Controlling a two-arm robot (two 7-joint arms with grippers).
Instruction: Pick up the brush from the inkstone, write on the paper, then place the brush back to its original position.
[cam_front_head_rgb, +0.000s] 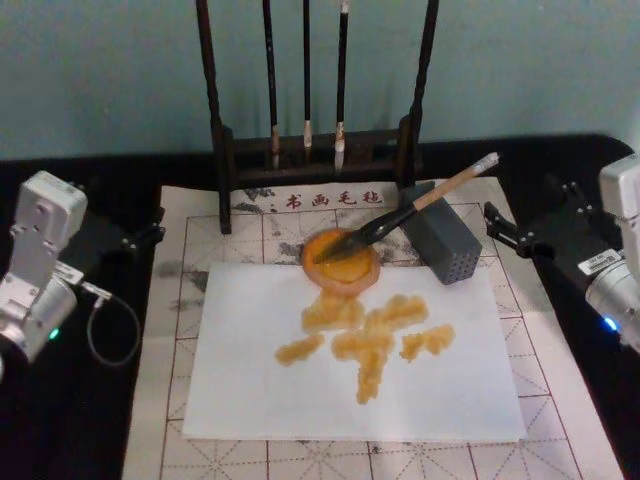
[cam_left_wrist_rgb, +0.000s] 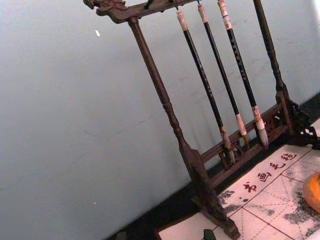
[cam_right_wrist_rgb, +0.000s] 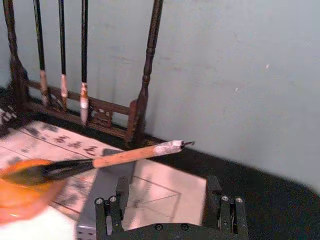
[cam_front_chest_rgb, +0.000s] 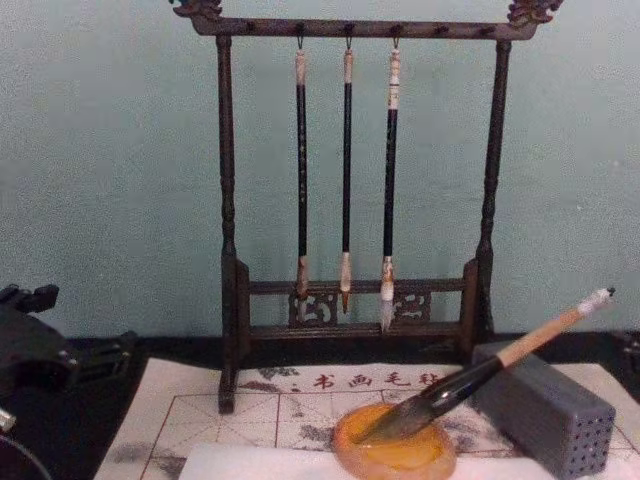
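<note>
The brush (cam_front_head_rgb: 400, 218) lies tilted, its dark bristles in the round orange inkstone (cam_front_head_rgb: 322, 275) and its tan handle propped on a grey block (cam_front_head_rgb: 450, 250). The chest view shows the brush (cam_front_chest_rgb: 480, 378) sloping up to the right from the inkstone (cam_front_chest_rgb: 395, 455). The white paper (cam_front_head_rgb: 250, 380) lies in front of the dish and bears several amber strokes (cam_front_head_rgb: 365, 335). My right gripper (cam_front_head_rgb: 500, 228) hovers open to the right of the block, apart from the brush; in its wrist view the brush (cam_right_wrist_rgb: 120, 157) lies beyond the open right gripper (cam_right_wrist_rgb: 166, 187). My left gripper (cam_front_head_rgb: 152, 225) rests open at the mat's left edge.
A dark wooden rack (cam_front_head_rgb: 225, 150) with three thin hanging brushes (cam_front_chest_rgb: 346, 180) stands behind the inkstone, against the pale wall. A gridded felt mat (cam_front_head_rgb: 180, 300) lies under the paper on the black table. A loop of cable (cam_front_head_rgb: 110, 330) hangs by my left arm.
</note>
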